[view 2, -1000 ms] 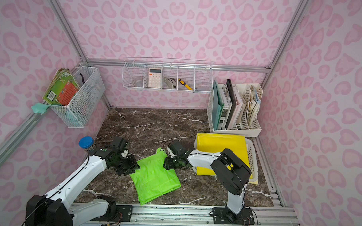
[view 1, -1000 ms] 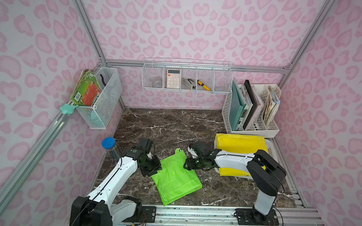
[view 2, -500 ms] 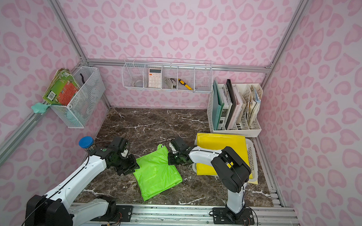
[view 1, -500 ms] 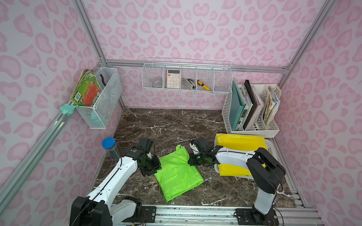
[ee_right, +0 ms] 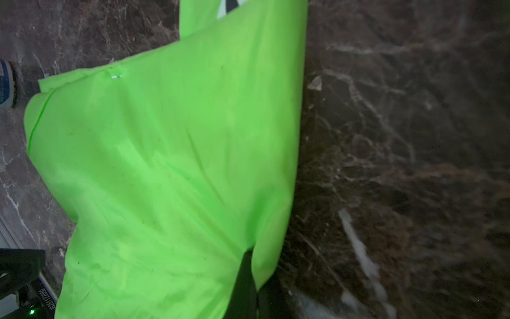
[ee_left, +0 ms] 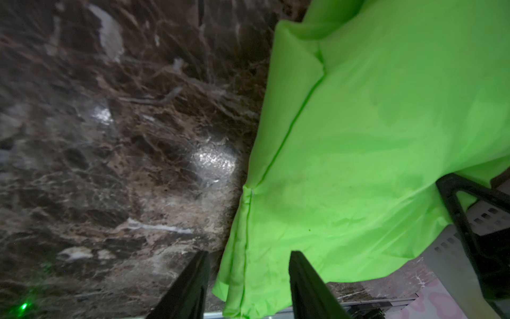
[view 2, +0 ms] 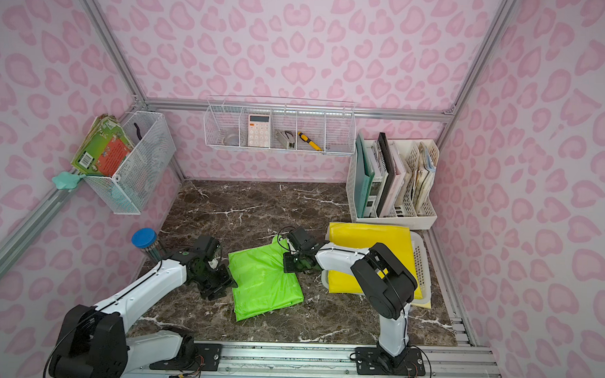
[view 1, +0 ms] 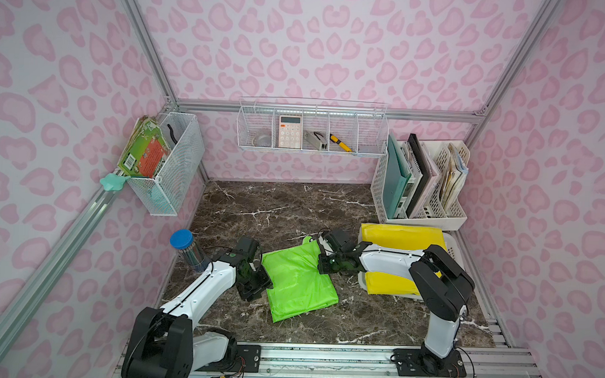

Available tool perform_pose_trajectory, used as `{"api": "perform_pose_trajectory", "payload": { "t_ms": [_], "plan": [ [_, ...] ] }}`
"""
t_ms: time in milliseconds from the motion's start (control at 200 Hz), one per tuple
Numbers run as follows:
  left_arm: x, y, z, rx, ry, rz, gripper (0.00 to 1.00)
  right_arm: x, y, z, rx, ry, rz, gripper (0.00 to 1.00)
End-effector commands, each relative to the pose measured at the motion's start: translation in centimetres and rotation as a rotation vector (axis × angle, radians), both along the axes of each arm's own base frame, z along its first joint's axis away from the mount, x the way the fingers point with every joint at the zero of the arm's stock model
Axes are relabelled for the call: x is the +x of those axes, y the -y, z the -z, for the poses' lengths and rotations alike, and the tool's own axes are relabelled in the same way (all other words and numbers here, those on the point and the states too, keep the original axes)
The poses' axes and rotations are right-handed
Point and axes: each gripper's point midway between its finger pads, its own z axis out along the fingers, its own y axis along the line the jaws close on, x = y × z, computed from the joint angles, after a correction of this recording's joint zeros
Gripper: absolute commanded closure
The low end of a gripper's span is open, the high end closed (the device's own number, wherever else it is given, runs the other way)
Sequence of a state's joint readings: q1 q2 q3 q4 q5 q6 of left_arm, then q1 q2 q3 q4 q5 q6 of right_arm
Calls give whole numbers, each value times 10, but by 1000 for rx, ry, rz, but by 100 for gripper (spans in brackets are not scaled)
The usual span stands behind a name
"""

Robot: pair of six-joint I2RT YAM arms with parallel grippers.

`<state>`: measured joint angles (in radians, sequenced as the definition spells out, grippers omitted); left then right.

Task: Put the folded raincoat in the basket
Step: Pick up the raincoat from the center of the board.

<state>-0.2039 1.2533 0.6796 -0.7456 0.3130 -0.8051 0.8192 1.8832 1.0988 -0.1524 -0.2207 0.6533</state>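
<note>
The green folded raincoat [view 1: 297, 283] has slid toward the basket [view 1: 452, 244], and the right gripper [view 1: 322, 266] has pinched shut on its edge. The left gripper [ee_left: 249, 252], jaws spread, straddles the opposite hem and holds nothing. The raincoat lies on the marble tabletop [view 1: 276, 209] between them. Lift high, I'd say, so the trailing hem clears the basket rim, where a yellow raincoat [view 1: 400, 234] already sits. The file holder [view 1: 428, 215] crowds in behind; there's open marble at the back.
</note>
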Motion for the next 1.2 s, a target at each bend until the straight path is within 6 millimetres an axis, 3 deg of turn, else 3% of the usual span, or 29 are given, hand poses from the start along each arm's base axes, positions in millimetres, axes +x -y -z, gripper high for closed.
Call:
{"api": "perform_pose_trajectory", "payload": {
  "t_ms": [0, 485, 585, 660, 740, 955, 1065, 1200],
  "plan": [
    [7, 5, 4, -25, 19, 4, 50, -6, 5, 8, -30, -21, -6, 96],
    [-7, -3, 44, 23, -55, 5, 75, -10, 1, -1, -13, -24, -24, 96],
    [-2, 0, 38, 6, -35, 11, 100, -11, 0, -4, -8, -25, -26, 96],
    [4, 3, 24, -10, 3, 23, 100, -14, -4, -15, 11, -33, -38, 97],
    [7, 2, 4, -6, 46, 33, 100, -17, -14, -41, 73, -12, -67, 97],
    [9, 6, -72, -47, 181, 45, 100, -15, -23, -111, 161, 59, -105, 97],
    [13, 23, -111, -137, 247, 91, 100, -5, -2, -134, 145, 101, -54, 97],
    [24, 50, -140, -189, 295, 155, 100, 9, 44, -146, 133, 125, 53, 98]
  ]
}}
